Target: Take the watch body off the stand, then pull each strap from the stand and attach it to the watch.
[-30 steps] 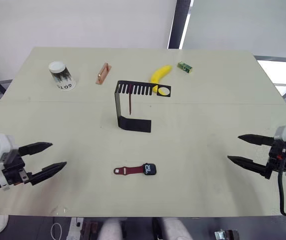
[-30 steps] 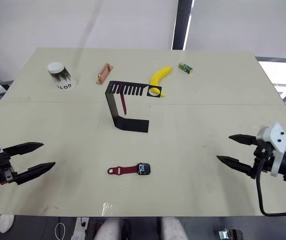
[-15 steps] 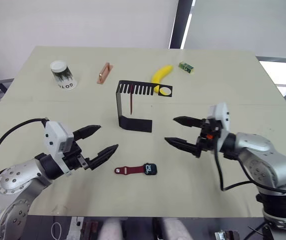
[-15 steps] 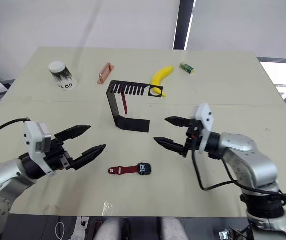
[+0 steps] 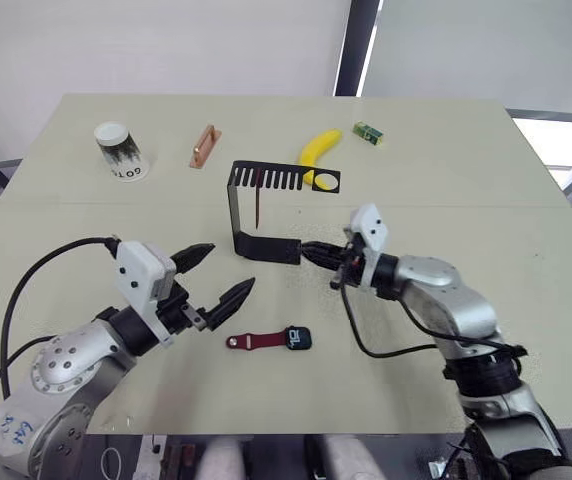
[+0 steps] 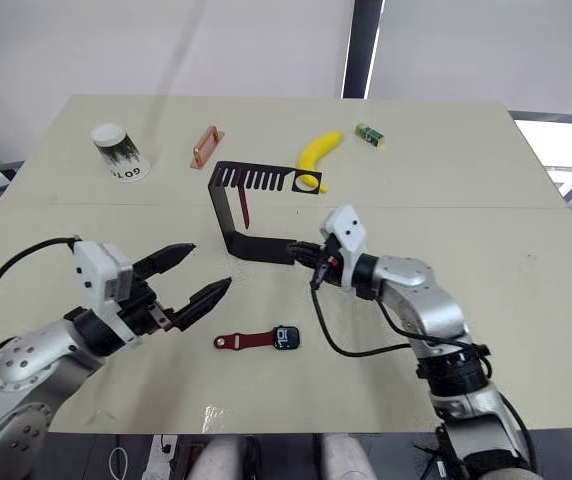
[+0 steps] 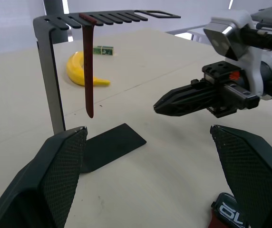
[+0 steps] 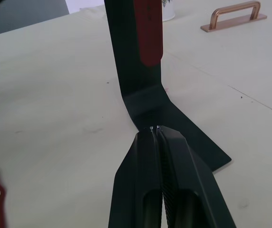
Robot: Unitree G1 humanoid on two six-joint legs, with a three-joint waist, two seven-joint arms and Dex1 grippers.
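The black stand (image 5: 237,205) is upright mid-table, and one dark red strap (image 5: 256,207) hangs from its slotted top arm. In front of it the watch body (image 5: 299,338) lies flat on the table, a second red strap (image 5: 249,342) stretching from its left side. My right gripper (image 5: 306,250) is shut and empty, its tips (image 8: 154,129) at the right edge of the stand's flat base (image 8: 174,121). My left gripper (image 5: 231,268) is open and empty, left of the stand and just above the watch. Its fingers (image 7: 55,175) are clear of the hanging strap (image 7: 88,71).
At the back of the table are a paper cup (image 5: 118,152), a copper-coloured bar (image 5: 204,146), a banana (image 5: 321,152) behind the stand's top arm, and a small green box (image 5: 368,132). The table's front edge (image 5: 296,430) runs close below the watch.
Both arms swung in from the table's sides toward the middle. The right gripper shut and came to the stand's base. The left gripper stayed open and came near the watch.
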